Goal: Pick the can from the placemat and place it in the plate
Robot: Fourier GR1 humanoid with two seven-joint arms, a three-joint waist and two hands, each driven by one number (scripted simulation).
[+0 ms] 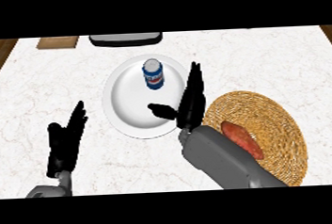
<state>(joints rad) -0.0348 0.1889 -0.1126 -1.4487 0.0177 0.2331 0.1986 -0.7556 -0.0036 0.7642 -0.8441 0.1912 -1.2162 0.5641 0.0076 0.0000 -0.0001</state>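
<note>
Can (pixel 152 74) stands upright on the plate (pixel 127 113), toward its far side, clear of the placemat (pixel 277 121). Right hand (pixel 187 108) is spread wide, fingers straight, holding nothing, just beside the can. Risk: a sideways swing while pulling away could clip and topple it. Left hand (pixel 66 142) rests open at lower left.

Woven straw placemat (pixel 270 123) — smooth glossy white plate (pixel 130 103).

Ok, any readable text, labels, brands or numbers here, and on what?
None can be read.
Can: blue wrap with a white and red patch; any lettering is too blurred to read.
Plate, placemat: no markings show.
</note>
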